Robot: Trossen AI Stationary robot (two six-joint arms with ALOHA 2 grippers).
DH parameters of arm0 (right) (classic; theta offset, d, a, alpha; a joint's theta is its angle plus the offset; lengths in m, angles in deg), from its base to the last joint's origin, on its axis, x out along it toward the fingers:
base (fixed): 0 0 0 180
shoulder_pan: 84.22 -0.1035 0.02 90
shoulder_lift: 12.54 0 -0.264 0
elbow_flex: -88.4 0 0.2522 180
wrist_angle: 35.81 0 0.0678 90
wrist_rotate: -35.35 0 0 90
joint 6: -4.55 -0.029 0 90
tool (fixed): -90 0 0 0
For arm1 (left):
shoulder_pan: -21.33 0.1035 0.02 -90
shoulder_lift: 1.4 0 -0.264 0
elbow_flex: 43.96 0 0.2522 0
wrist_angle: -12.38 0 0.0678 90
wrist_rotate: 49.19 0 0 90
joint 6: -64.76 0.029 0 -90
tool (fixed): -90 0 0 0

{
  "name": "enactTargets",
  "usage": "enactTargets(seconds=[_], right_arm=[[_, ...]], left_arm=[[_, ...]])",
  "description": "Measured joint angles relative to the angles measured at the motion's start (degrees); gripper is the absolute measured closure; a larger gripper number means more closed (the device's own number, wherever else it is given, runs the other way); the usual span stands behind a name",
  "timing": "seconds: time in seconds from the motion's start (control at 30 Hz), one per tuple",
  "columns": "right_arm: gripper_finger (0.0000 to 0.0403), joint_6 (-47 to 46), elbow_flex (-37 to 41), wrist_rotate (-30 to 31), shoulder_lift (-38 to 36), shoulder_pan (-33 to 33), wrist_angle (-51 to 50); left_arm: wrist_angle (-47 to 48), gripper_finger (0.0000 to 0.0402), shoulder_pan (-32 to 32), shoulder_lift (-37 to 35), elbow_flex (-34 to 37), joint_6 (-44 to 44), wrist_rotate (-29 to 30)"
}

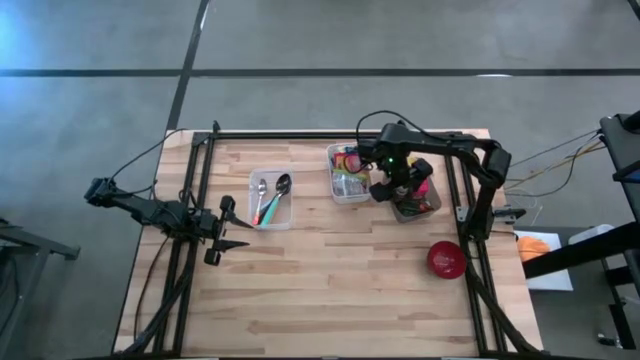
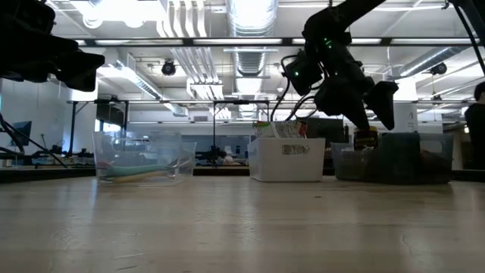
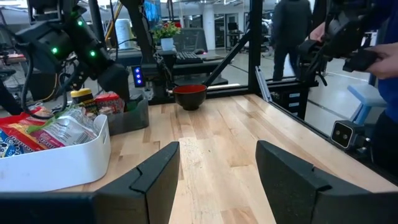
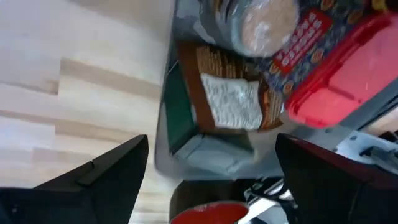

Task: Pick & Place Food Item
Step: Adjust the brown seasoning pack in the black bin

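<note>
A dark grey bin at the table's far right holds food packs: a brown packet with a white label, a red pack and a round item. My right gripper hangs open above this bin, pointing steeply down and touching nothing. In its wrist view the brown packet lies between the fingers, farther off. My left gripper waits open and level at the table's left edge.
A white bin full of snack packets stands just left of the grey bin. A clear tub with spoons lies left of centre. A red bowl sits near the right edge. People stand beyond the table.
</note>
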Motion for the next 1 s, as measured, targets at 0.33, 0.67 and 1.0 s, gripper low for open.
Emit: enactTargets(seconds=[0.33, 0.67, 1.0], right_arm=[[0.0053, 2.37, 2.05, 2.25, -0.02, 0.21, 2.67], [0.0053, 3.18, 4.12, 3.87, -0.1, -0.01, 3.27], [0.0053, 4.54, 2.02, 4.02, -0.8, -1.53, 4.19]], left_arm=[[0.0, 0.0187, 0.0, 0.0, 0.0, 0.0, 0.0], [0.0, 0.0188, 0.0, 0.0, 0.0, -0.02, 0.0], [0.0, 0.0188, 0.0, 0.0, 0.0, -0.17, 0.0]])
